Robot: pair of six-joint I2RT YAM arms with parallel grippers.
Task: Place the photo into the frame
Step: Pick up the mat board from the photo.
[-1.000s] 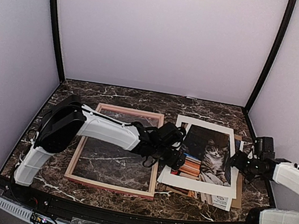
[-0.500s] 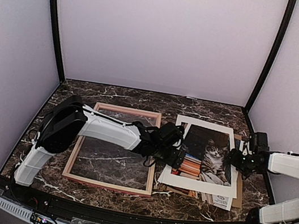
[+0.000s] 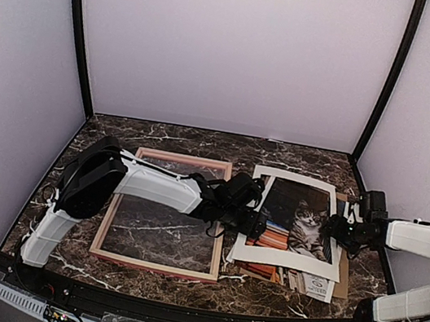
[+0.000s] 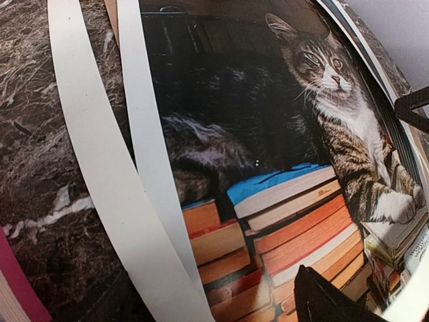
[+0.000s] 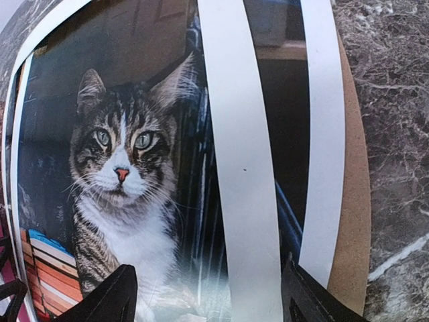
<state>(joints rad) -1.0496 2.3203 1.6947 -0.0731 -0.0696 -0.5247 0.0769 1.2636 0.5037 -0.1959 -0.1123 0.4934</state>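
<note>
Photo (image 3: 294, 224) lies face up on right side of surface (image 3: 298, 158), under a loose white window mat and on top of a brown backing board (image 3: 342, 277). Frame (image 3: 111, 214) sits just left of it, marble showing through its opening.

Left claw (image 3: 257, 228) is at photo's left edge, right claw (image 3: 336, 229) at its right edge. Right claw's fingers (image 5: 110, 298) are spread wide, nothing pinched. Left wrist view shows left claw's fingers wide apart too, nothing pinched.

Risks, IMO:
- grabbing photo & mat at once, since their white borders lie v. close
- creasing the paper if the 2 claws pull unevenly
- left arm nudging the frame, as it reaches across it

In the way: frame's right rail betw. photo & opening. Mat on top & board underneath may drag along.
</note>
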